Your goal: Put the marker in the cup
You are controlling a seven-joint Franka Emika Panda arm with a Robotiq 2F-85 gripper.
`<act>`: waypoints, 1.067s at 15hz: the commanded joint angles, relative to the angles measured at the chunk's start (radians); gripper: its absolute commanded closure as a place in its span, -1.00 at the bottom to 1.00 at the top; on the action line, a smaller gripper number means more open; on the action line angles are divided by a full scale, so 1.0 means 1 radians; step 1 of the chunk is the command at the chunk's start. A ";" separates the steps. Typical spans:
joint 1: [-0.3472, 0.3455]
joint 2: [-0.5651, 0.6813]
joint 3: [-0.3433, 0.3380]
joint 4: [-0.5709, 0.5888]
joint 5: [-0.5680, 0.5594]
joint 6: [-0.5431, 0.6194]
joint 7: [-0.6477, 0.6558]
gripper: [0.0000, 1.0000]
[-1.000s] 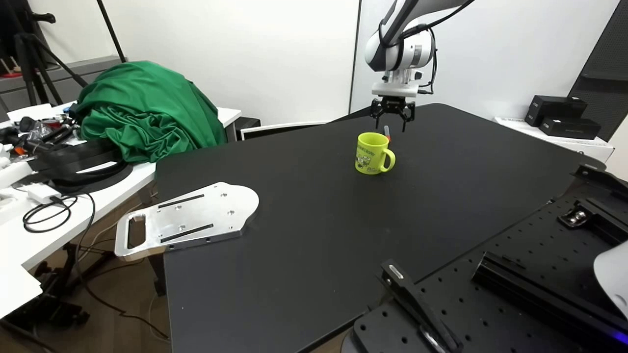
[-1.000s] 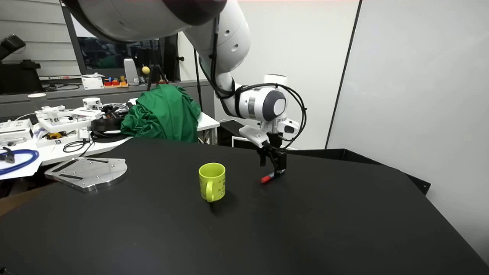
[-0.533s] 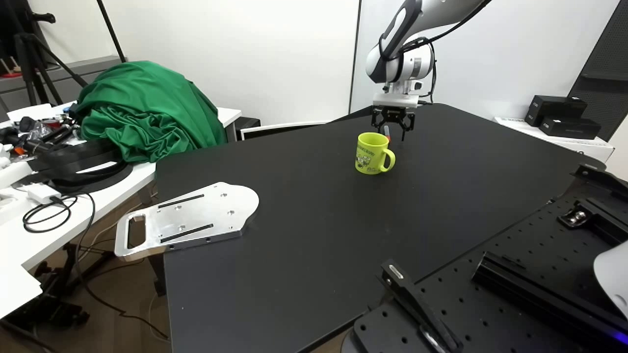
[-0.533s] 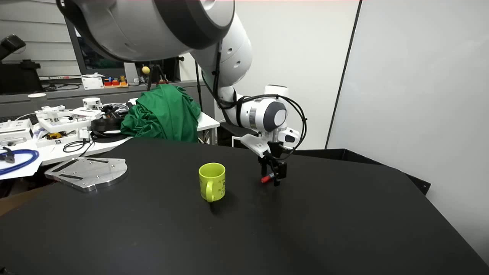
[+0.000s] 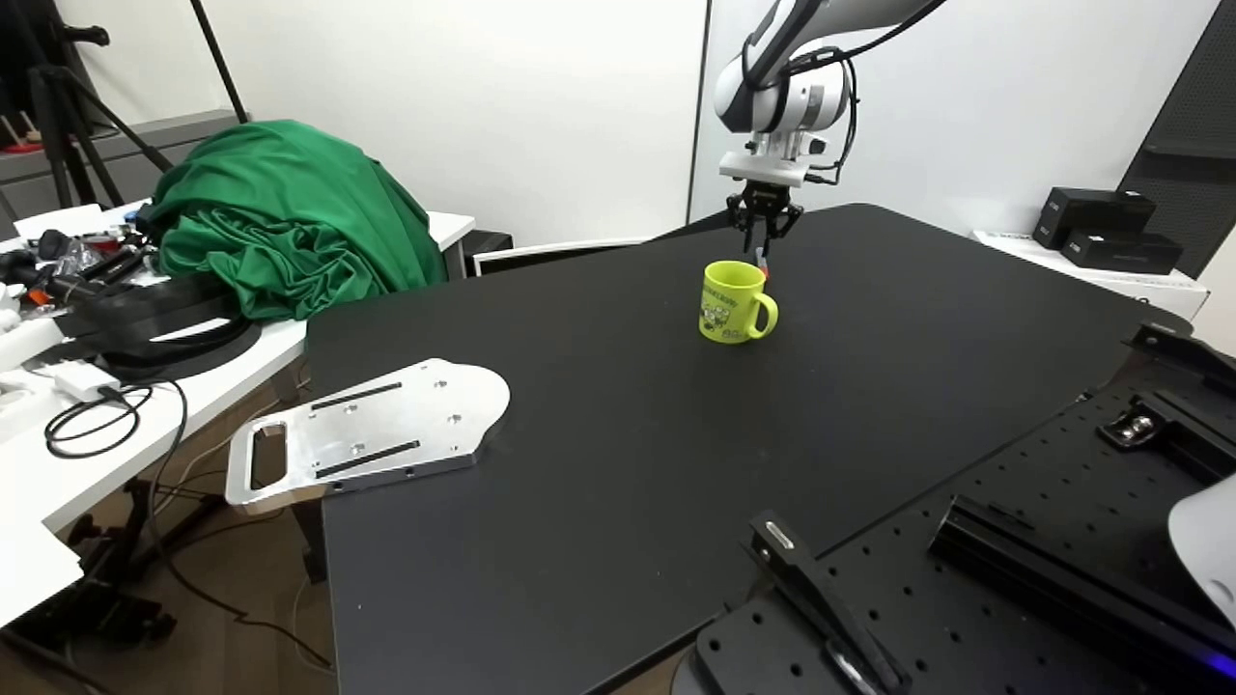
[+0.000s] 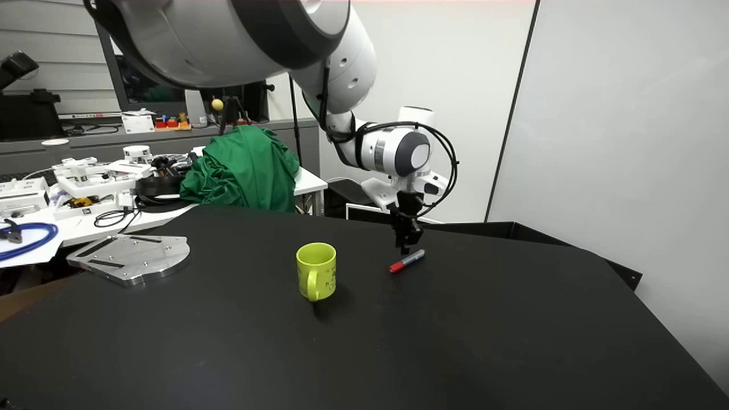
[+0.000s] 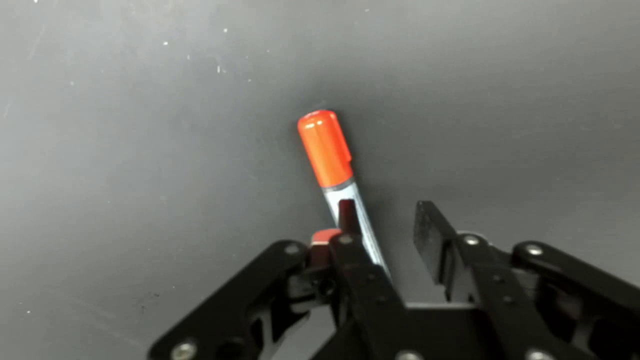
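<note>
The marker, with a red cap and grey body, lies on the black table in both exterior views (image 5: pixel 762 261) (image 6: pixel 408 261). It also shows in the wrist view (image 7: pixel 325 150), cap pointing up in the picture. The yellow-green cup (image 5: pixel 719 301) stands upright near it, and also shows in an exterior view (image 6: pixel 316 273). My gripper (image 7: pixel 386 202) is partly open and empty just above the marker. The left finger in the wrist view (image 7: pixel 347 212) overlaps the marker's body; the marker's tail end is hidden behind it. The gripper also shows in both exterior views (image 5: pixel 759 247) (image 6: pixel 405 248).
A flat metal plate (image 5: pixel 435 410) lies at the table's edge. A green cloth (image 5: pixel 290 212) is heaped on a white side table. A white wall (image 6: pixel 598 114) stands close behind the arm. Black boxes (image 5: pixel 1120 253) sit on a white shelf beyond the table.
My gripper went down to the table at the marker with fingers wide, then rose again. The fingers are now closer together. The marker and cup have stayed in place.
</note>
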 commanded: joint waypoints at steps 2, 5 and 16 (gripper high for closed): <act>0.009 -0.063 -0.017 0.019 0.015 -0.106 0.107 0.07; -0.002 -0.037 -0.007 0.056 -0.008 -0.173 0.130 0.04; -0.035 0.140 0.002 0.168 -0.018 -0.077 0.102 -0.26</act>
